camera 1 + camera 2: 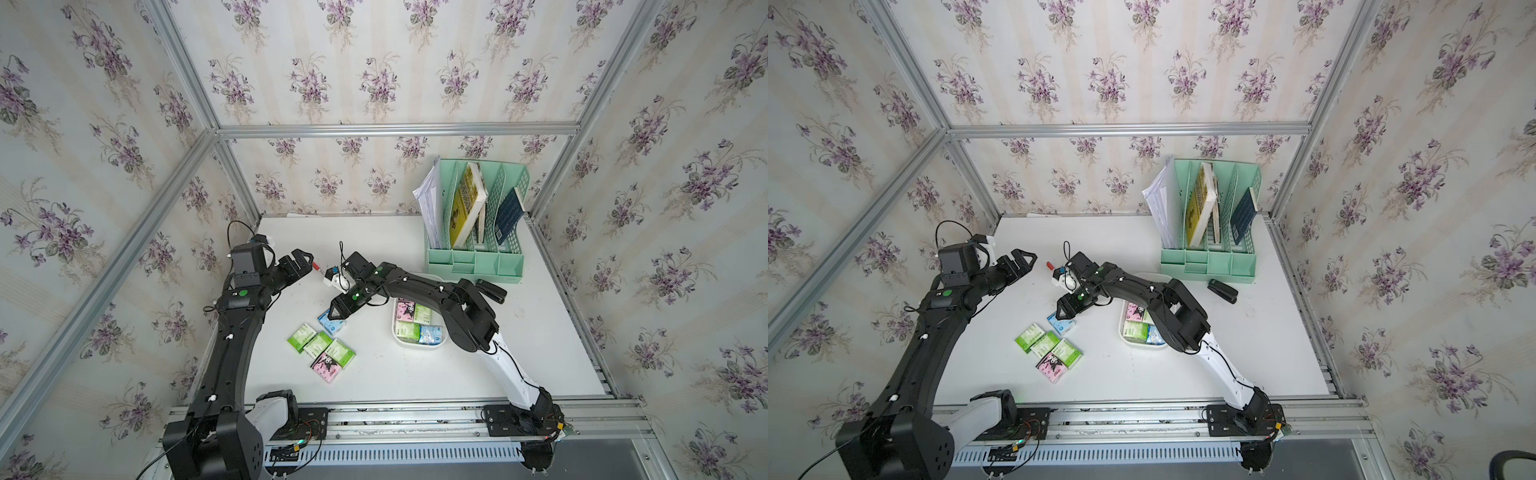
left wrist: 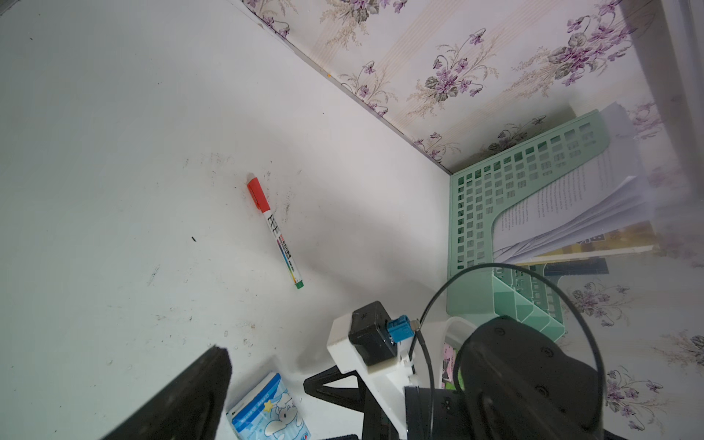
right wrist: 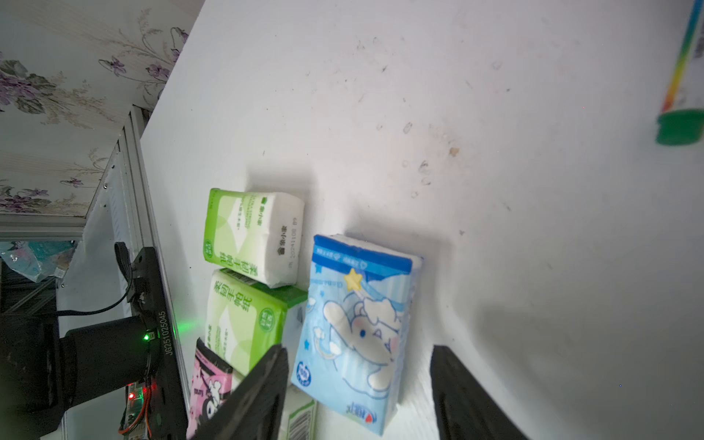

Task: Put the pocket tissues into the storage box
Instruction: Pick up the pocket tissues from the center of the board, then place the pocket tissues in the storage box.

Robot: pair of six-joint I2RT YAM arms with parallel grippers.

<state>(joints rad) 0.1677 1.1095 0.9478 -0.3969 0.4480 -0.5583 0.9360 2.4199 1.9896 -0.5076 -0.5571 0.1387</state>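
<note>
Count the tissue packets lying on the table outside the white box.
5: one light blue packet under the open right gripper; three green packets in a row beside it; one pink packet against them. None seems hidden.

The left arm [image 1: 232, 345] and right arm [image 1: 419, 286] are black, with white lower links, a green dot each and thin black cables. The left gripper [image 1: 306, 261] and right gripper [image 3: 358, 348] have black fingers. A white bracket [image 2: 339, 343] carries a black camera [image 2: 371, 335] with a blue plug [image 2: 400, 330].
</note>
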